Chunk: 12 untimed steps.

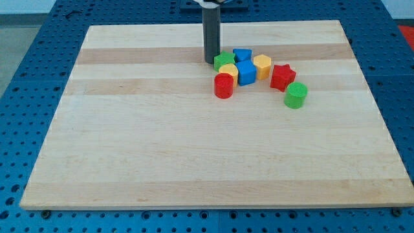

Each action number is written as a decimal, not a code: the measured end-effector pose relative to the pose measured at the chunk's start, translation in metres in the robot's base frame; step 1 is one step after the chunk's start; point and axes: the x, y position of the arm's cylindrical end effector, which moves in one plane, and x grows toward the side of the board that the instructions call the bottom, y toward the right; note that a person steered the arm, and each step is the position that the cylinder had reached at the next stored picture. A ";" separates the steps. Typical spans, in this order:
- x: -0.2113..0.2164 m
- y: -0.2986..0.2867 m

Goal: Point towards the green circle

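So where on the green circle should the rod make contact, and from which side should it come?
Judging by this view, the green circle stands apart at the cluster's lower right, its bottom and right sides free; only the red star sits close, up-left. My tip is across the cluster beside the green block. I'd swing round and meet its rounded side wall centrally from the view's bottom.

My arm is coming down from the view's top, near the middle; only a small bit of it is showing there, dark and grey; the rest is cut off by the edge. My rod is hanging straight down, not leaning; it is dark and thick. My tip (211,62) is sitting low at the rod's very end, in the upper middle of the view.
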 end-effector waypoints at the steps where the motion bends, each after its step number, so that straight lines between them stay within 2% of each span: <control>1: 0.008 -0.016; 3: 0.046 -0.118; 4: 0.087 -0.136; 6: 0.101 -0.136; 8: 0.157 -0.113; 9: 0.159 -0.107; 11: 0.159 -0.011; 12: 0.159 -0.010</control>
